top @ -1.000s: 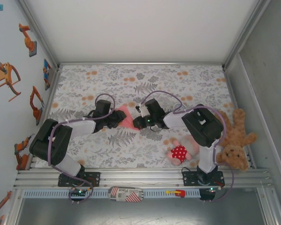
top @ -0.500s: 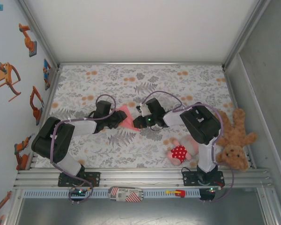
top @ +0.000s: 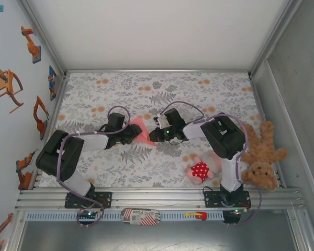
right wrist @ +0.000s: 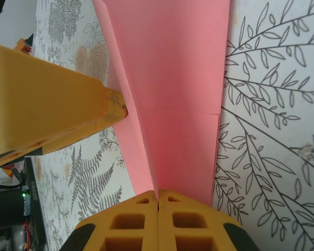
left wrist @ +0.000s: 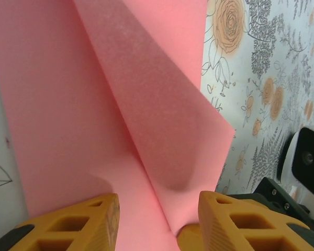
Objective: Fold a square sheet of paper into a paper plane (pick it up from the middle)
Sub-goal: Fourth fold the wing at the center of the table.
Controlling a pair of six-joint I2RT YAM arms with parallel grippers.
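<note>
Reaching in from the left, the left gripper (top: pixel 131 134) sits low over the floral table (top: pixel 146 89). It is released, its yellow fingers (left wrist: pixel 68 227) spread apart with the folded paper (top: pixel 141 130) running between them. The paper is salmon-pink with a diagonal flap doubled over, and lies near the table's middle at that gripper's 3 o'clock. At the paper's 4 o'clock the right gripper (top: pixel 153 137) is clenched, its fingertips together at the sheet's narrow end. Whether they pinch it I cannot tell. A pink plush doll (top: pixel 201 168) lies at its 4 o'clock, with a brown teddy bear (top: pixel 261 157) further right.
</note>
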